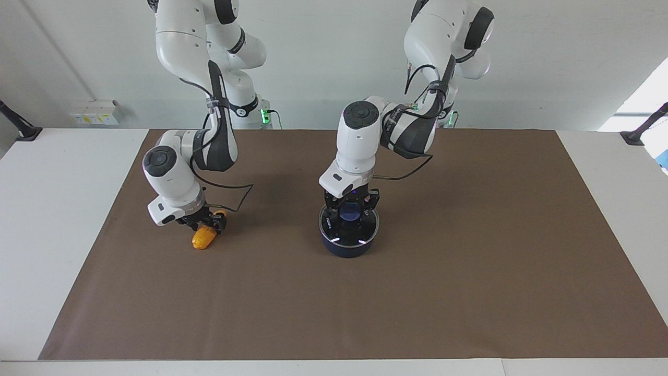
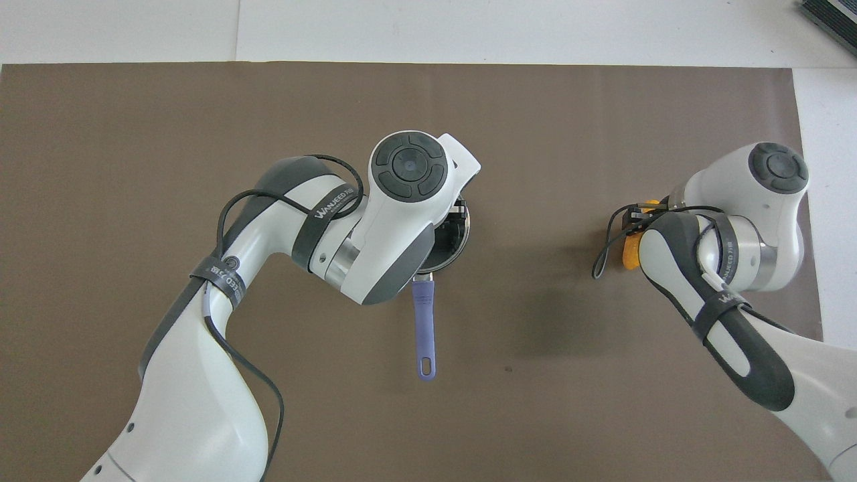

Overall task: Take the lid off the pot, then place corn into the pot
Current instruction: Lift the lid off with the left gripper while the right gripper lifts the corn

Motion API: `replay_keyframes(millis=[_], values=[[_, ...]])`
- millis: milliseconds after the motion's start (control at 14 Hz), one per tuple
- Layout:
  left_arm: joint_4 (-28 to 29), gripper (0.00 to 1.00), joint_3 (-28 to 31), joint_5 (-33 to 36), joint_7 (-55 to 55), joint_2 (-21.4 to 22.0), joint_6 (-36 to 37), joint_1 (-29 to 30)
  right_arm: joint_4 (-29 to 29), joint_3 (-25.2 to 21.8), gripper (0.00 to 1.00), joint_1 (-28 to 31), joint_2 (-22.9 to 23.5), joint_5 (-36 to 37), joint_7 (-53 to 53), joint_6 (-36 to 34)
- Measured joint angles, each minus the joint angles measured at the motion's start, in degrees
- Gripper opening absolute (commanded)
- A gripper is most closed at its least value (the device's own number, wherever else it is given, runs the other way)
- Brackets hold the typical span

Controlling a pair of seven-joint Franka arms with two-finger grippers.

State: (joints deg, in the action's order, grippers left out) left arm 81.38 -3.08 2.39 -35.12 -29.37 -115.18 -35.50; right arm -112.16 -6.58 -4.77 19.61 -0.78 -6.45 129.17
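The pot (image 1: 348,249) stands mid-mat with the glass lid (image 1: 360,230) on it; its blue handle (image 2: 423,328) points toward the robots. My left gripper (image 1: 349,209) is down on the lid, its fingers (image 1: 332,206) closed against the blue knob (image 1: 348,213). In the overhead view my left wrist covers most of the lid (image 2: 456,235). The corn (image 1: 203,238) is toward the right arm's end of the mat. My right gripper (image 1: 207,223) is closing on it, low over the mat. The corn also shows in the overhead view (image 2: 629,253).
A brown mat (image 1: 469,261) covers the white table. Small white boxes (image 1: 96,112) sit by the wall at the right arm's end. A dark object (image 2: 833,17) lies off the mat at the table's corner farthest from the robots.
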Motion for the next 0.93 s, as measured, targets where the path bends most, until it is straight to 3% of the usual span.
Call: replay_keyframes(millis=[71,429,643,929], values=[[0.00,0.00,0.01,-0.04,-0.01,0.03,0.05,0.00,-0.01,-0.01,0.00,0.06,0.00,0.00,0.00,0.01],[-0.22,0.00,0.40,-0.18,-0.01,3.65,3.16,1.23,0.76,0.06,0.00,-0.09,-0.02,0.00,0.27,-0.23],[-0.22,0.00,0.68,-0.19,0.00,8.13,6.27,3.64,5.52,0.18,0.00,-0.19,-1.24,0.01,1.78,-6.86],[0.22,0.00,1.05,-0.19,4.19,11.09,9.88,9.76,9.97,2.31,0.00,-0.54,-8.92,0.09,2.60,-17.14]])
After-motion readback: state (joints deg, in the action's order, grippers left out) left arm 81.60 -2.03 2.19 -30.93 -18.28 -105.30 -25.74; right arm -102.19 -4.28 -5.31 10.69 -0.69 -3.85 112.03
